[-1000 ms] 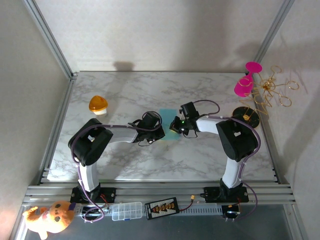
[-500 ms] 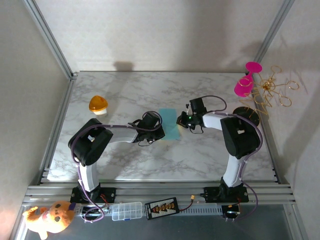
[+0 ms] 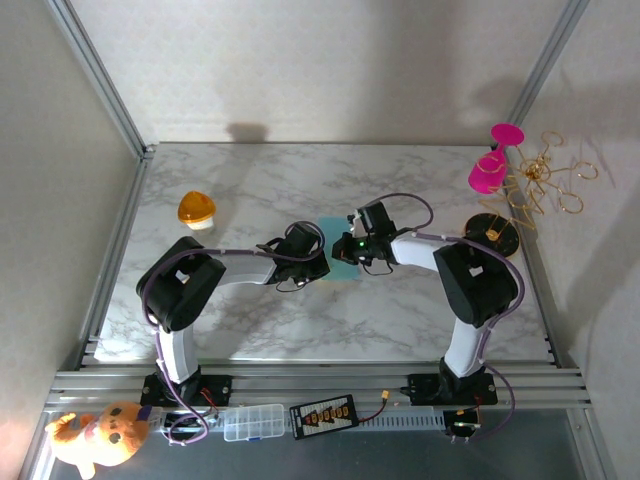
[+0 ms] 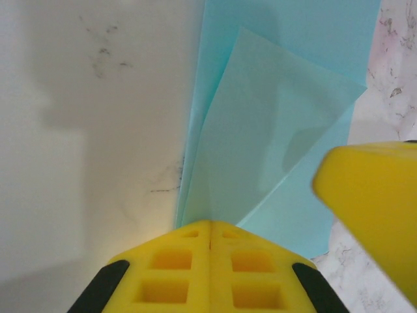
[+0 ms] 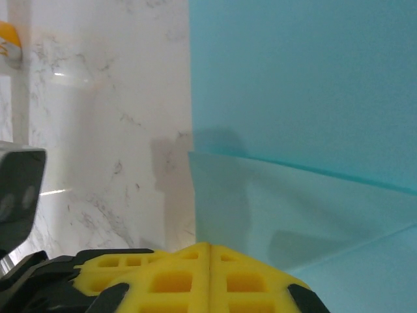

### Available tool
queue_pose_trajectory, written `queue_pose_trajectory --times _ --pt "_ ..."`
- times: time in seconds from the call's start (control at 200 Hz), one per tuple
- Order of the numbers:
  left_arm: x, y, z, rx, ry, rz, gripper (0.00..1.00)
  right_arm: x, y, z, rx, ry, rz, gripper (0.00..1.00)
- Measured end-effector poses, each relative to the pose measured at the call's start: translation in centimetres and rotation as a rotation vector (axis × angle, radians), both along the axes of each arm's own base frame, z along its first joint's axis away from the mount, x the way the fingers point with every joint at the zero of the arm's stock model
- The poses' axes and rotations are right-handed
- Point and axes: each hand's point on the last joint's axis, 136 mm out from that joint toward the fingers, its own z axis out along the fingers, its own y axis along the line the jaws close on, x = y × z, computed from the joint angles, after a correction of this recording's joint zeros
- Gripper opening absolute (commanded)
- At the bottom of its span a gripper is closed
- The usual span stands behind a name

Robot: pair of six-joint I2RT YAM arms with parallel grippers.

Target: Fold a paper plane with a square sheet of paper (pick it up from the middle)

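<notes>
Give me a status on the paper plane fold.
Done: the square sheet of paper already carries a flap folded over it. In hand: the left tool and right tool, both shut, sit at that flap's edges; whether they pinch or press it is unclear. Left: the remaining creases, since there is no narrow dart with a centre crease yet.

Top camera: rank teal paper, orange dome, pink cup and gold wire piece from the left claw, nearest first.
From the left claw:
1. teal paper, at its tips
2. orange dome, back left
3. pink cup, back right
4. gold wire piece, beyond the cup
</notes>
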Motion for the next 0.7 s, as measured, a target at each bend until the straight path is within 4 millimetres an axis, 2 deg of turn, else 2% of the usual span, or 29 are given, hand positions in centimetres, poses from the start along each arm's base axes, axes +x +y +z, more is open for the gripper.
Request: queue_pose_trajectory --times 0.361,0.586,0.701 --pt "0.0 0.0 0.0 0.0 0.0 0.0 0.0 -1.0 0.1 -2.4 -0.02 0.084 -0.008 0.0" --pt "-0.1 0.1 0.1 0.006 -0.003 -0.01 0.0 -0.8 0.2 -2.4 -0.032 0.092 -0.008 0.0" --pt "-0.3 0.1 0.9 0.001 -0.013 -0.023 0.02 -0.8 0.2 -2.3 -0.029 0.094 -0.005 0.0"
